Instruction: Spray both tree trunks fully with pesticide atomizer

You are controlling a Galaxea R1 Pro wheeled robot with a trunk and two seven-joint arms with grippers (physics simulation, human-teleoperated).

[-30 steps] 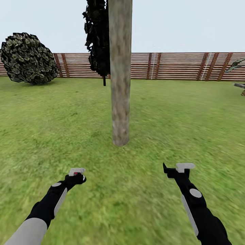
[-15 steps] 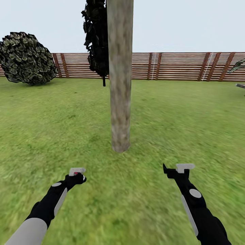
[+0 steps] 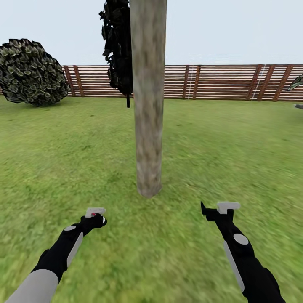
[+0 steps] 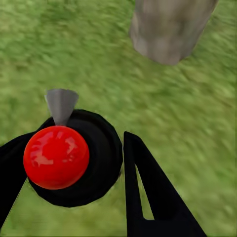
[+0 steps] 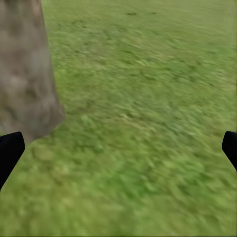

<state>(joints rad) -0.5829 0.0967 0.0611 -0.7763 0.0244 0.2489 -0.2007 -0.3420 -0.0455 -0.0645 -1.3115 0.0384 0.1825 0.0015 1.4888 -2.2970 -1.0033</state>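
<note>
My left gripper (image 4: 94,163) clamps the red-topped sprayer (image 4: 57,157), right fingers (image 5: 10,150) wide and empty, the tree trunk (image 3: 147,105) just ahead; a badly aimed nozzle could mist the grass (image 3: 235,143) instead.

No readable text, label, brand, number or sign stands on anything in these views.
</note>
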